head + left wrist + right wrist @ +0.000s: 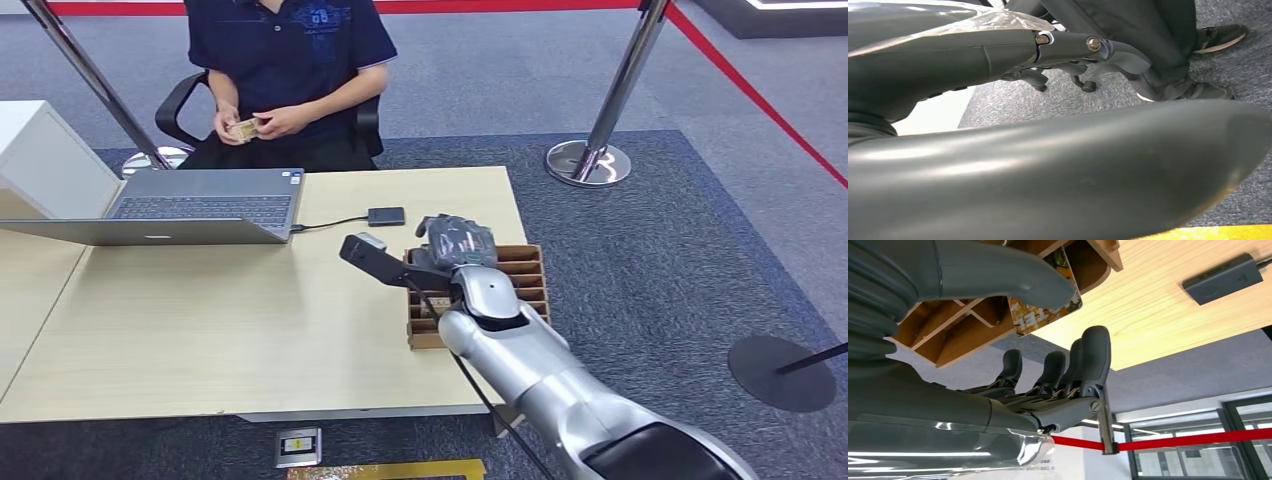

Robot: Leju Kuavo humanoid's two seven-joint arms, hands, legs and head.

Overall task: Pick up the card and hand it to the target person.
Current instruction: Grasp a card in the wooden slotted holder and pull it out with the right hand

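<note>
1 right hand (455,241) over card box (525,272), fingers (1093,355) apart, empty; 1 card (1045,310) near thumb. Left fingers: cannot tell.

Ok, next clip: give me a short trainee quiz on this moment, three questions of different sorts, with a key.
1. True or false: the right hand has lifted the card clear of the slotted holder.
2. What does the cable from the laptop lead to? A) a mouse B) a small dark hub C) a phone
3. In a few words: what is the seated person holding?

Key
1. False. The card sits in a slot of the holder; the thumb lies by it and the fingers are off it.
2. B.
3. A small card-like item, held in both hands.
</note>
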